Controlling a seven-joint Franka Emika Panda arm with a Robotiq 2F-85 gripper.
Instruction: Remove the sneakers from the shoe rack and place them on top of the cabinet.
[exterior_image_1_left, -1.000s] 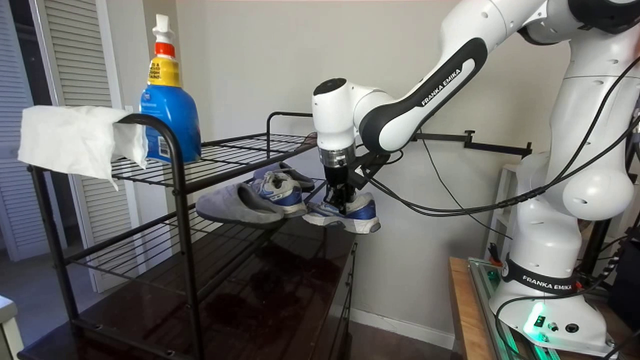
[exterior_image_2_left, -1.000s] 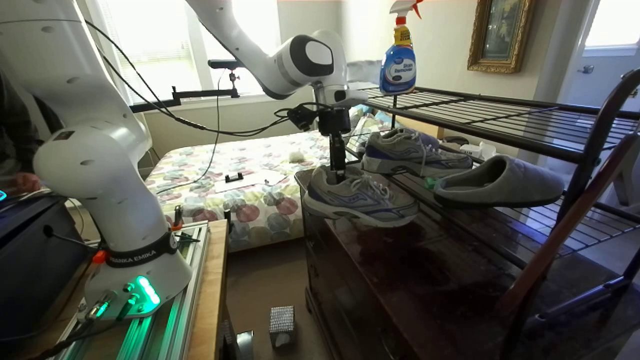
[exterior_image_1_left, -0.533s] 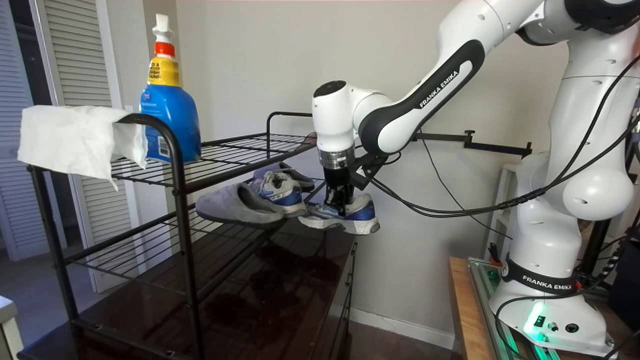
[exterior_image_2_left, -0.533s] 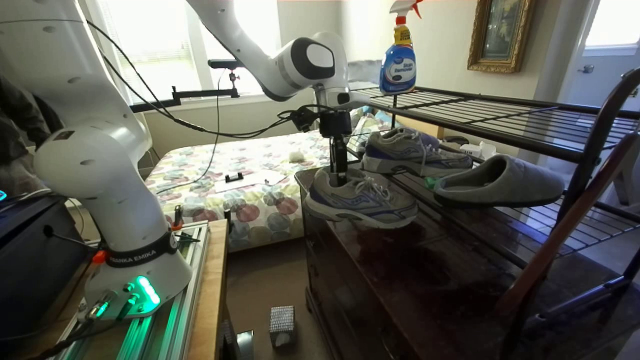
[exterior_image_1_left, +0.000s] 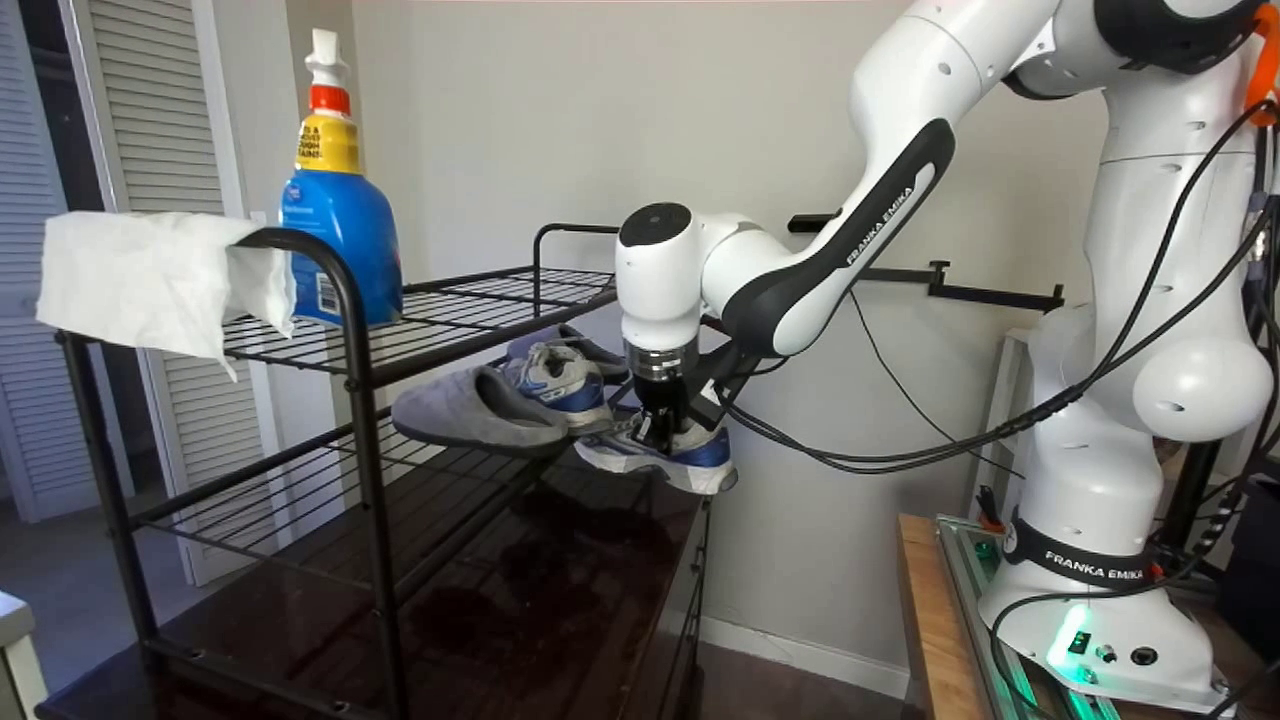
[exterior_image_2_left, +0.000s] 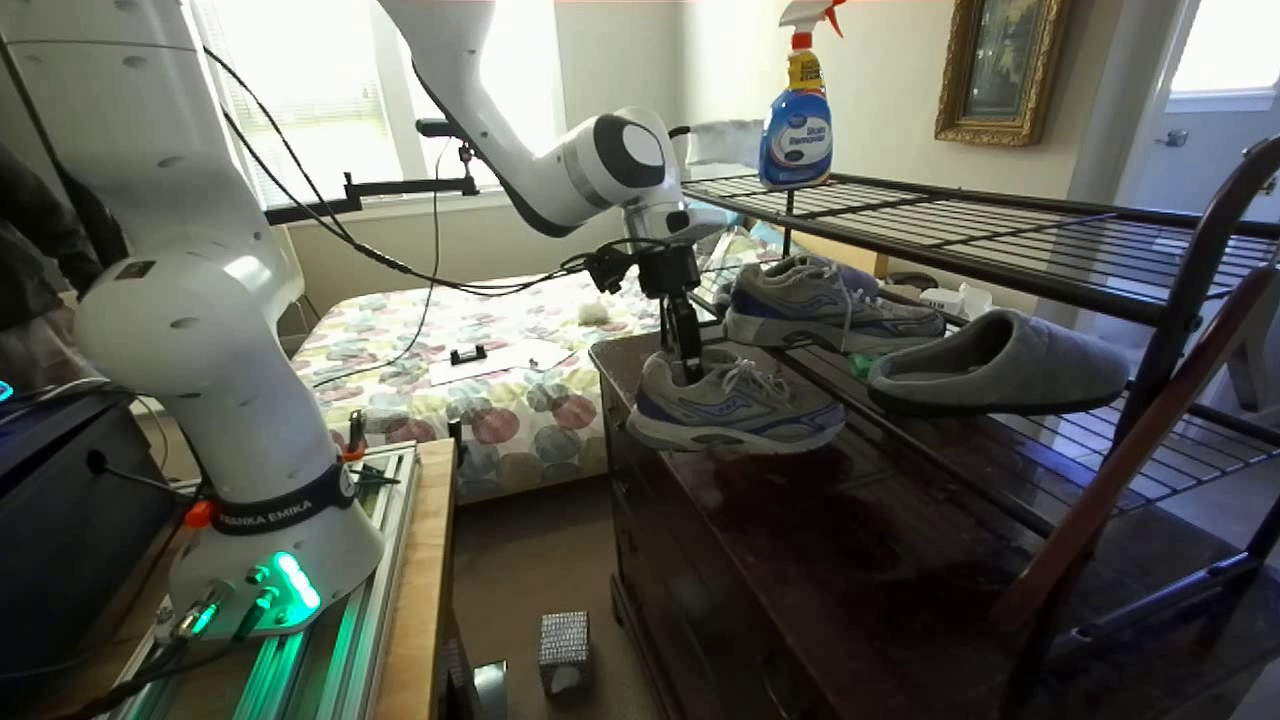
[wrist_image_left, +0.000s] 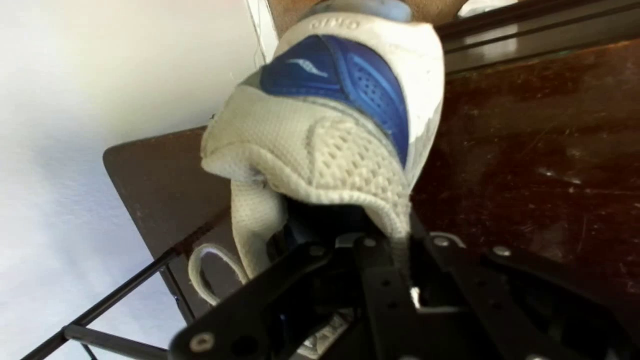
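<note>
My gripper (exterior_image_1_left: 658, 437) is shut on the ankle collar of a grey-and-blue sneaker (exterior_image_2_left: 740, 412). In the wrist view the collar fabric is pinched between the black fingers, and the heel of the sneaker (wrist_image_left: 320, 125) faces the camera. This sneaker hangs over the far end of the glossy dark-brown cabinet (exterior_image_1_left: 560, 600), outside the shoe rack (exterior_image_1_left: 376, 500). In an exterior view its heel sits lower than its toe. Whether the sole touches the cabinet top I cannot tell. A second sneaker (exterior_image_2_left: 820, 308) rests on the rack's middle wire shelf, partly behind a slipper in an exterior view.
A grey slipper (exterior_image_2_left: 1010, 365) lies on the same shelf, close to the second sneaker. On the rack's top shelf stands a blue spray bottle (exterior_image_1_left: 340, 240), and a white cloth (exterior_image_1_left: 140, 280) drapes over the end rail. A bed (exterior_image_2_left: 520, 400) is beyond the cabinet.
The arm has come down with the sneaker in its grip. In an exterior view both shift leftward and lower, and the gripper leans more. The shoes on the rack have stayed put.
</note>
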